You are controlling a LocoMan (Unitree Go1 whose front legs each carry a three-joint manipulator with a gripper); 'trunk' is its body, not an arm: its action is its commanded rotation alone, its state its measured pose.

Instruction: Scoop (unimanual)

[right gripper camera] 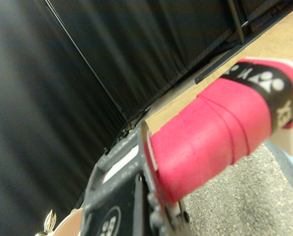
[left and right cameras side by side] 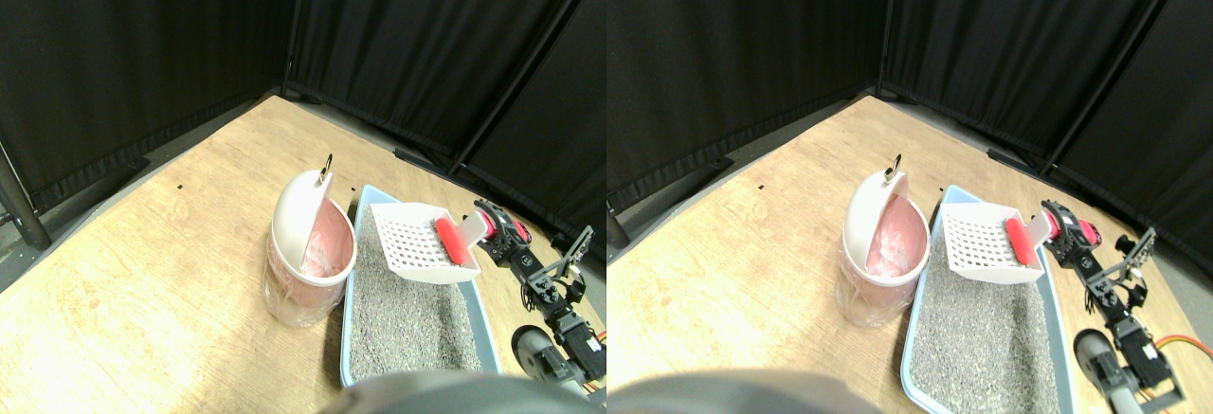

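Right now my right gripper (left and right cameras side by side: 480,227) is clamped on the red-wrapped handle (left and right cameras side by side: 453,241) of the white scoop (left and right cameras side by side: 409,241), raised over the litter tray (left and right cameras side by side: 353,286) beside the pink bin (left and right cameras side by side: 301,264).

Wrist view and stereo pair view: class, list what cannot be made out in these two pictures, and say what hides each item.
- Contents of the white scoop: holes too small in the stereo pair view; outside the wrist view.
- Tool's grip on the red handle: too small in the stereo pair; jaw frame covers it in the wrist view.
- Near end of the litter tray: cut by the bottom edge.
- Bin bottom: its lid and pink liner hide it.
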